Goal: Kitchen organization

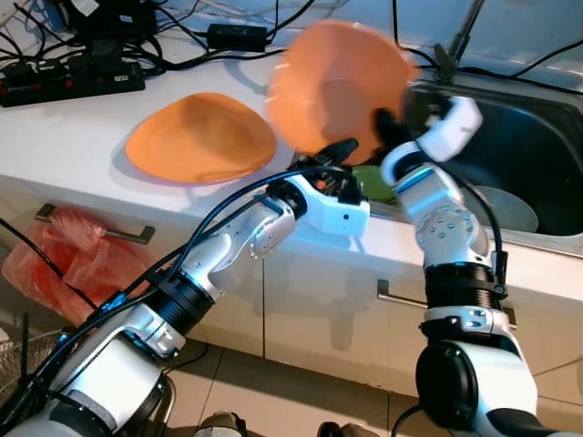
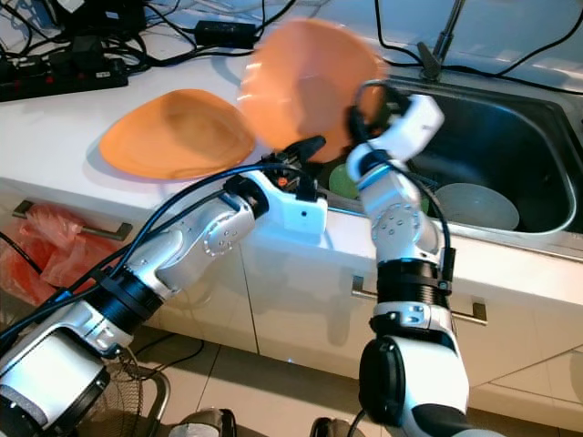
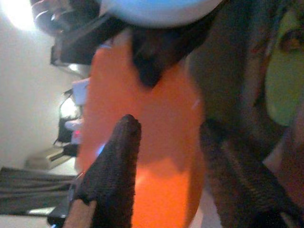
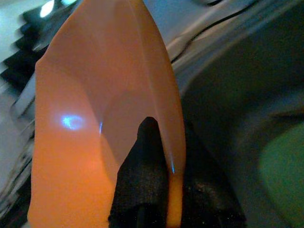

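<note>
**Orange bowl lifted at the sink edge, right gripper pinching its rim**

The biggest thing in front of me is the steel sink (image 1: 537, 137), sunk into the white counter (image 1: 64, 137) on my right side. Down in the basin I can see a pale round dish (image 2: 475, 205), and at the near-left corner something green (image 2: 342, 180), partly hidden by the arms, so I won't name it further.

On the counter, well left of the sink, lies 1 orange plate (image 1: 200, 138), flat and apart from everything else. I read it as already set out, and as the likely place for the matching bowl to go, though that is only my guess from the task.

The orange bowl (image 1: 337, 86) is up in the air, tilted steeply on edge above the counter's rim between plate and sink. It is blurred in both head views, so I take it to be in motion.

My right gripper (image 1: 387, 127) has it: in the right wrist view 1 black finger (image 4: 145, 161) lies on the inside of the wall and the other sits behind, so the 2 are closed down tight across the rim.

My left gripper (image 3: 166, 156) waits just under the bowl with its 2 fingers spread wide apart, the orange wall showing between them. I cannot tell whether either finger touches it.

Behind, a power strip (image 1: 73, 82) and cables (image 1: 219, 41) crowd the back of the counter.
</note>
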Available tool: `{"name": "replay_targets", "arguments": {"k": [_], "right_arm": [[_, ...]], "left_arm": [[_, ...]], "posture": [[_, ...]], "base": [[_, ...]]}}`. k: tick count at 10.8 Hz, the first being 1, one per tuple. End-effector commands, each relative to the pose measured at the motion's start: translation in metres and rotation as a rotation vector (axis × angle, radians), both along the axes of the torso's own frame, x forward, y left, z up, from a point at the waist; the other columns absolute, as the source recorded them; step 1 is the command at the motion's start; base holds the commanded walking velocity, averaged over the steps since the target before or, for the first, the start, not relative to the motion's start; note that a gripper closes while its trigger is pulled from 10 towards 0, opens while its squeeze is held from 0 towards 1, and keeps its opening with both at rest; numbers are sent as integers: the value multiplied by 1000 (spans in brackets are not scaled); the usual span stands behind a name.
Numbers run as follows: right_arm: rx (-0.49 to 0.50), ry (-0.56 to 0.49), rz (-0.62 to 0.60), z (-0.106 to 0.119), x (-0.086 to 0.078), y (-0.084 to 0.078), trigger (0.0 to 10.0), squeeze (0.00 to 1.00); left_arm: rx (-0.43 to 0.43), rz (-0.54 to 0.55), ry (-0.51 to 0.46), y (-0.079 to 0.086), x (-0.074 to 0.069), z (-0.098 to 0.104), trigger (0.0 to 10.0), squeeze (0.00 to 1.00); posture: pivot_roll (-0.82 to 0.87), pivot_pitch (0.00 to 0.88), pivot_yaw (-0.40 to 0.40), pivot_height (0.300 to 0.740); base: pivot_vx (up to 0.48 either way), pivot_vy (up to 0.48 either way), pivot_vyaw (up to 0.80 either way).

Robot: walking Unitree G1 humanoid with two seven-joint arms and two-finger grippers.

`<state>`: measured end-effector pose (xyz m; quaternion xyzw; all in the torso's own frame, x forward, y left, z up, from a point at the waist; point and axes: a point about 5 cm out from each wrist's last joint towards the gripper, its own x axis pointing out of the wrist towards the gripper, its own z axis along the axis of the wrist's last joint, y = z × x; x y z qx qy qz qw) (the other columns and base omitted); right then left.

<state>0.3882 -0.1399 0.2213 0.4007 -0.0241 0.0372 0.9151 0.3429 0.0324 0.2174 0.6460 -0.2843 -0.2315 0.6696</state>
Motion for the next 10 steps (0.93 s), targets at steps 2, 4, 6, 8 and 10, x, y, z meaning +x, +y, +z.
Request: {"name": "replay_targets", "arguments": {"k": [2,4,6,8,10], "right_arm": [[46,-35,-128,13,3,-20,0,0],[68,-16,-235,12,4,-33,0,0],[-46,-30,-311,12,3,-43,0,0],[-216,-60,-354,11,1,-46,0,0],[-404,-95,-384,6,-1,-46,0,0]], "left_arm": [[-19,14,11,3,-2,-1,10000,0],[-37,29,50,7,-4,-7,10000,0],[-191,114,149,22,2,-9,10000,0],[-466,251,278,46,12,-8,10000,0],[-918,377,453,80,20,-7,10000,0]], "posture": [[77,79,-41,740],[80,85,-43,740],[81,85,-43,740],[78,88,-42,740],[81,88,-43,740]], "base": [[0,0,0],[0,0,0],[0,0,0],[0,0,0],[0,0,0]]}}
